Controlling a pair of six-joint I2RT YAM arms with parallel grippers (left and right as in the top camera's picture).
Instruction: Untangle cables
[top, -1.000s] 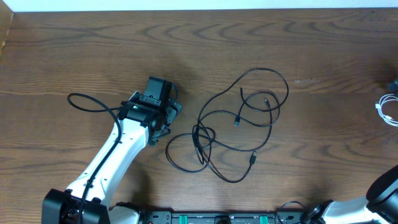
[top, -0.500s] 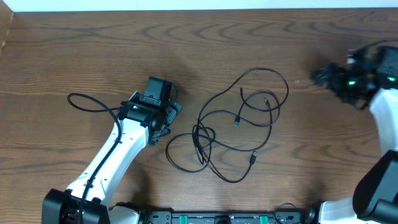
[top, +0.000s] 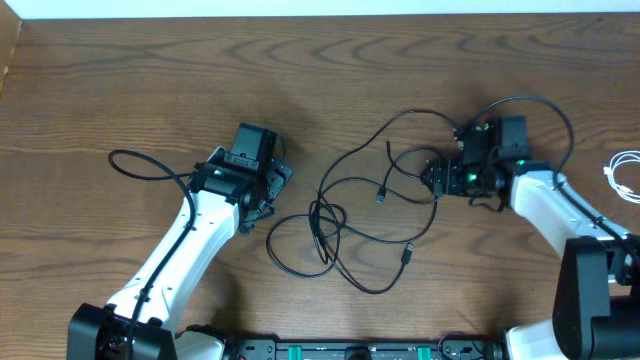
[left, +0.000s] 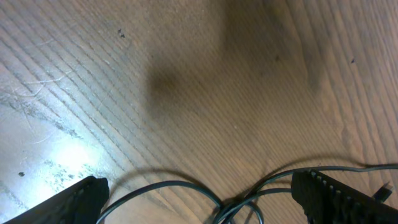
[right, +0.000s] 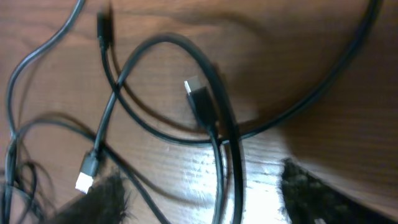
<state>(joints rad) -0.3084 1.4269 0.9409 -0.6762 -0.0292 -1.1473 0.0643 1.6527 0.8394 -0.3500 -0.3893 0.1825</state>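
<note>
Black cables (top: 322, 215) lie in a loose tangle of overlapping loops at the table's middle, with plug ends (top: 382, 197) inside the loops. My left gripper (top: 271, 195) is open just left of the tangle. The left wrist view shows the crossing strands (left: 233, 208) low between its wide-apart fingers (left: 74, 199). My right gripper (top: 440, 180) hovers over the tangle's right loops. Its jaws stand apart with two black strands (right: 227, 180) running between them, and a black plug (right: 199, 99) lies just ahead. A white cable (top: 622, 175) lies coiled at the right edge.
The left arm's own thick black wire (top: 145, 162) loops over the table to its left. A pale strip (top: 300, 8) runs along the table's far edge. Bare wood surrounds the tangle on all sides.
My right arm has swung in from the right edge and now sits over the tangle's right loops. The left arm and the cables have not moved.
</note>
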